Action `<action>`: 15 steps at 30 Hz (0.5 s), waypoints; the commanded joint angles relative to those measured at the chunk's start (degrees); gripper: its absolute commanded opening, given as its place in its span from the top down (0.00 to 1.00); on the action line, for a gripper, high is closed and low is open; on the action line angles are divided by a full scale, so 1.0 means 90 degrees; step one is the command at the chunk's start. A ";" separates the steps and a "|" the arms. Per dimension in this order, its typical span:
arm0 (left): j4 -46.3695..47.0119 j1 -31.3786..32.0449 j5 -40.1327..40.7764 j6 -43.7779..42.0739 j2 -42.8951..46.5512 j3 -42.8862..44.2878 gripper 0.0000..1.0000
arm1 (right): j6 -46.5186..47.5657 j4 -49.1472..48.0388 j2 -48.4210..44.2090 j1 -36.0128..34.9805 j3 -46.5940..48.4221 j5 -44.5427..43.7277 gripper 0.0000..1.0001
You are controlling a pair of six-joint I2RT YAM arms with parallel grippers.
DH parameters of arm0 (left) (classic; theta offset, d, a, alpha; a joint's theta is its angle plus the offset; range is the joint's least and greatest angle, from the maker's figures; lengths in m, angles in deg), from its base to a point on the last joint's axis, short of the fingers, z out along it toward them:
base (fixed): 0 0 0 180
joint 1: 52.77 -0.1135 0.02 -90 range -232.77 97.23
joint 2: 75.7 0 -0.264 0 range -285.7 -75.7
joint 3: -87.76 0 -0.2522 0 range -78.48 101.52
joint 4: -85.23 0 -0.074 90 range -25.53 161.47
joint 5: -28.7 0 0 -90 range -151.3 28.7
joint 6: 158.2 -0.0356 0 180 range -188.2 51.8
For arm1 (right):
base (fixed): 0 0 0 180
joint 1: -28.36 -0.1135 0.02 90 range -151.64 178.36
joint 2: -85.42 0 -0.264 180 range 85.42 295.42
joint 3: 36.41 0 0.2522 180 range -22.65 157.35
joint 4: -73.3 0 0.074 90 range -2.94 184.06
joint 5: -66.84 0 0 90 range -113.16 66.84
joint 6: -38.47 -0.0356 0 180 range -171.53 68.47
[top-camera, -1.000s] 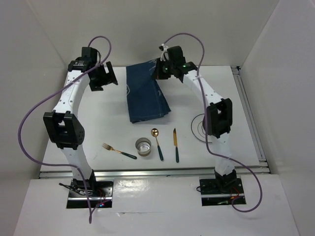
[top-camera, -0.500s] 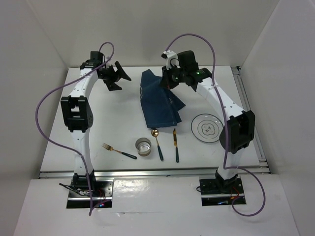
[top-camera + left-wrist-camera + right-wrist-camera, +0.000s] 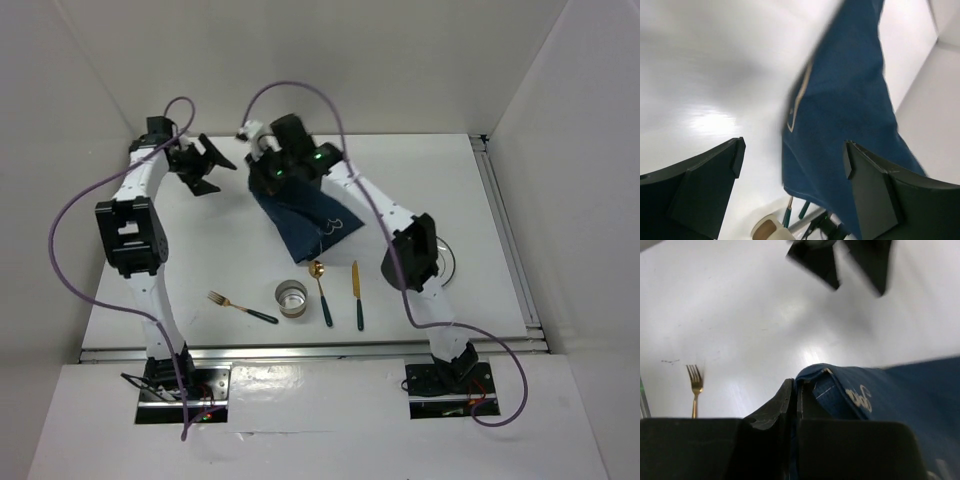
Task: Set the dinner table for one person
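The dinner table [image 3: 205, 250] is a white tabletop. My right gripper [image 3: 263, 172] is shut on a corner of the dark blue placemat [image 3: 305, 215], which is lifted and hangs crumpled at the back centre. In the right wrist view the shut gripper [image 3: 797, 390] pinches the placemat's hem [image 3: 875, 400]. My left gripper [image 3: 206, 166] is open and empty, just left of the placemat. In the left wrist view the placemat [image 3: 840, 100] hangs beyond my open gripper [image 3: 790, 160]. A gold fork [image 3: 240, 306], metal cup [image 3: 291, 298], spoon [image 3: 320, 290] and knife [image 3: 356, 295] lie near the front.
A white plate [image 3: 450, 262] lies on the right, mostly hidden behind my right arm. A metal rail [image 3: 300, 350] runs along the table's front edge and another along the right side [image 3: 505, 230]. White walls enclose the back and sides. The fork also shows in the right wrist view [image 3: 694, 382].
My right arm has swung left across the table, carrying the placemat's corner from back centre-right toward back left. My left gripper has moved lower. The right arm now covers most of the plate.
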 commanded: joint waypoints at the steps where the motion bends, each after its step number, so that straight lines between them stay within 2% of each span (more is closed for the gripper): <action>1: -0.0073 -0.0626 0.0420 -0.0095 0.0908 -0.0418 0.02 | 0.0396 0.0096 0.0224 -0.1253 0.0339 -0.0452 0.95; 2: -0.0073 -0.0744 0.0517 -0.0008 0.0978 -0.0420 0.02 | 0.0396 0.0036 0.0224 -0.1257 0.0337 -0.0513 0.79; 4: -0.0073 -0.1036 0.0645 0.0051 0.1037 -0.0479 0.01 | 0.0338 0.0035 0.0224 -0.1530 0.0259 -0.0659 0.28; 5: -0.0073 -0.1125 0.0645 0.0052 0.1124 -0.0537 0.01 | 0.0279 0.0035 0.0166 -0.1530 0.0201 -0.0815 0.10; 6: -0.0073 -0.1184 0.0713 0.0052 0.1202 -0.0537 0.01 | 0.0278 0.0035 0.0108 -0.1530 0.0123 -0.0874 0.00; 8: -0.0142 -0.1311 0.0792 -0.0025 0.1203 -0.0401 0.01 | -0.0051 -0.0150 -0.0194 -0.1434 -0.0072 -0.0952 0.00; 12: -0.0541 -0.1312 0.0948 -0.0348 0.1126 0.0086 0.01 | -0.0901 -0.0638 -0.0975 -0.0458 -0.1027 -0.0632 0.00; 15: -0.0756 -0.1312 0.1308 -0.0602 0.1125 0.0146 0.01 | -0.1653 -0.0542 -0.1280 0.0294 -0.1294 -0.0854 0.05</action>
